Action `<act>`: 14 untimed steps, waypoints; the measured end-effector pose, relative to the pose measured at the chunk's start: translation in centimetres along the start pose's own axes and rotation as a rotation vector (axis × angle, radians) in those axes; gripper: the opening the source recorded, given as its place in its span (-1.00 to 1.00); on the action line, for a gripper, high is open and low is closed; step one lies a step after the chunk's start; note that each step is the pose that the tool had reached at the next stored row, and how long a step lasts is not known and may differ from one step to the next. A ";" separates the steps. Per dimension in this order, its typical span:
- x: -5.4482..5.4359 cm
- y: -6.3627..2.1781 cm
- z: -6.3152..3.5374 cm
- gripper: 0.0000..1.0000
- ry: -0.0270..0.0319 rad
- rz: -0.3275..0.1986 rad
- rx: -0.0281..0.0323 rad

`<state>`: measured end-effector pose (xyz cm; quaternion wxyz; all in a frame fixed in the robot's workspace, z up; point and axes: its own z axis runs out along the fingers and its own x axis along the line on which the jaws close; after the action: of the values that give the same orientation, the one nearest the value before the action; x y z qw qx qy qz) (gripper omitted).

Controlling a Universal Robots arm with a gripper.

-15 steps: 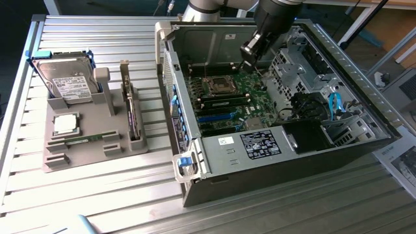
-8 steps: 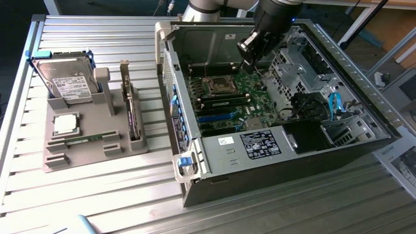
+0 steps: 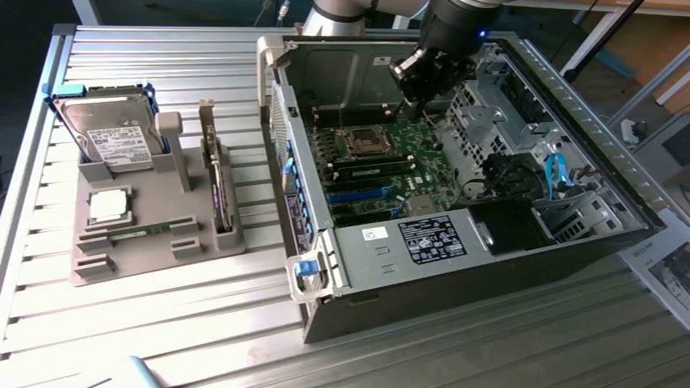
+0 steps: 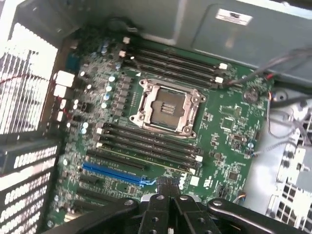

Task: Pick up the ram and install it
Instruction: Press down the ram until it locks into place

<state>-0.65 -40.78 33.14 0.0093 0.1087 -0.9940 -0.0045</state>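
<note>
- The hand (image 4: 168,195) hangs inside the open case (image 3: 603,212), over the motherboard (image 4: 229,146) and just beside the empty socket (image 4: 166,108).
- Its fingers (image 4: 171,189) are pinched together and hold nothing.
- The ram (image 3: 138,233) lies in the grey holder (image 3: 129,259) on the surface (image 3: 431,356), well apart from the case and off to the exterior view's left of it.
- Judging from this, the pick-up step is not yet done; the slots (image 4: 146,141) beside the socket wait.
- A grasp calls for fingers opened and lined up along the thin stick.
</note>
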 end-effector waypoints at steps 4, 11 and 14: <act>0.0 0.00 0.00 -0.80 -0.0012 0.107 -0.0019; 0.0 0.00 0.00 -0.80 -0.0021 0.192 -0.0034; 0.0 0.00 0.00 -0.80 -0.0021 0.192 -0.0033</act>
<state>-0.64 -40.78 33.14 0.0088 0.0129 -0.9999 -0.0054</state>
